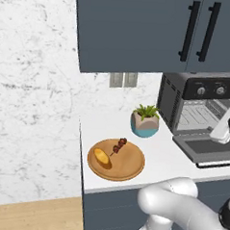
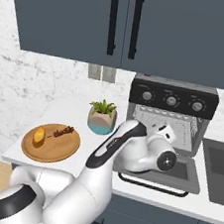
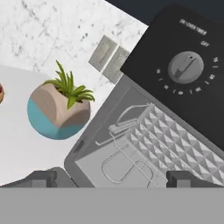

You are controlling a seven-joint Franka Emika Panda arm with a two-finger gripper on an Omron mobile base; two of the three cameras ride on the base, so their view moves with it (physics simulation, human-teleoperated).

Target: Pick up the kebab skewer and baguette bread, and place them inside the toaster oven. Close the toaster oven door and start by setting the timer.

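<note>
From the left base view, the kebab skewer [image 1: 119, 146] and baguette bread [image 1: 103, 157] are lying together on a round wooden board [image 1: 128, 166] near the surface's [image 1: 160, 156] front left corner. A potted plant [image 1: 145, 121] is standing between the board and the toaster oven [image 1: 185, 99].

From the right base view, the toaster oven door [image 2: 182, 178] is hanging open and flat, with the arm reaching over it.

From the hand view, the pincer [image 3: 111, 178] is spreading wide, holding nothing, facing the wire rack [image 3: 144, 135]. Small white lettering above a knob [image 3: 185, 67] is reading roughly 'OVEN TIMER' and 'OFF'.
</note>
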